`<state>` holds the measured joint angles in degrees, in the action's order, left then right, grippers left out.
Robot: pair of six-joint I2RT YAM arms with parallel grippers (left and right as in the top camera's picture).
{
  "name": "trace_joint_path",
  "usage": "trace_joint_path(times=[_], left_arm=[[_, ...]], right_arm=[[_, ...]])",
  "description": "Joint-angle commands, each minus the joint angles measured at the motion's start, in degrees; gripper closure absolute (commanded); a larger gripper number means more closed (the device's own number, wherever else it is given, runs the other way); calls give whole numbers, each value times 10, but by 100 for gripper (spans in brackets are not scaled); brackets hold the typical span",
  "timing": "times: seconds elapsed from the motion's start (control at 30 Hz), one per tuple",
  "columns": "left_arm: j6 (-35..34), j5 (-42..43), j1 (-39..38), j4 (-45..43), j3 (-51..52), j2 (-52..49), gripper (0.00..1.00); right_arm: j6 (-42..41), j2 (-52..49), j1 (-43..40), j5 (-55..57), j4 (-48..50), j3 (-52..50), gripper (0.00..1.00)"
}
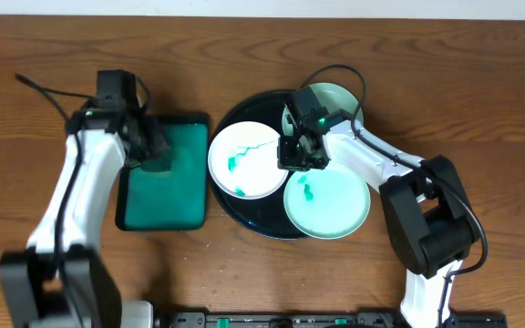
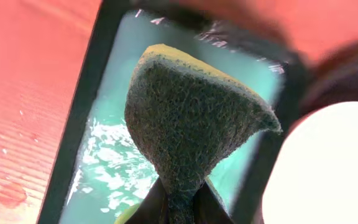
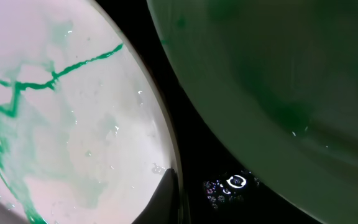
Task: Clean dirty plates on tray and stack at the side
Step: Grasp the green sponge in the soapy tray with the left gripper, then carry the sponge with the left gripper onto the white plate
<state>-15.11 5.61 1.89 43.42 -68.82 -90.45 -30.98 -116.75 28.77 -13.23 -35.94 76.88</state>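
Note:
The black tray point(image 1: 267, 228) holds three plates. The white plate point(image 1: 244, 162) lies at its left with teal smears and overhangs the tray's left rim. One mint plate point(image 1: 328, 205) with a smear lies front right. The other mint plate point(image 1: 340, 97) lies at the back, partly under my right arm. My right gripper point(image 1: 301, 155) is pinched on the white plate's right rim point(image 3: 73, 124), with one finger point(image 3: 168, 193) lying on that edge. My left gripper point(image 1: 158, 157) is shut on a dark-faced, yellow-edged sponge point(image 2: 185, 118) above the green sponge tray point(image 1: 167, 196).
The sponge tray point(image 2: 104, 168) holds foamy teal water and stands just left of the black tray. The white plate's edge point(image 2: 328, 168) shows close to the sponge tray's right side. Bare wooden table point(image 1: 481, 82) lies all around.

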Motion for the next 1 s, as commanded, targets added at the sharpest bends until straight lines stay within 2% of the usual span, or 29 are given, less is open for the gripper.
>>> trace_joint_path(times=[0.0,0.23,0.37,0.97], left_arm=[[18,-20,-16,-10,-1,73,93],[38,-98,-46,-47,-1,162,93],[48,-108,-56,-64,-1,191,93],[52,-114,-56,-80,-1,197,93]], right_arm=[[23,-16,4,-5,-7,-1,99],[39,-16,4,-5,-9,-1,99],[39,-16,4,-4,-9,-1,99],[41,-16,3,-3,-7,-1,99]])
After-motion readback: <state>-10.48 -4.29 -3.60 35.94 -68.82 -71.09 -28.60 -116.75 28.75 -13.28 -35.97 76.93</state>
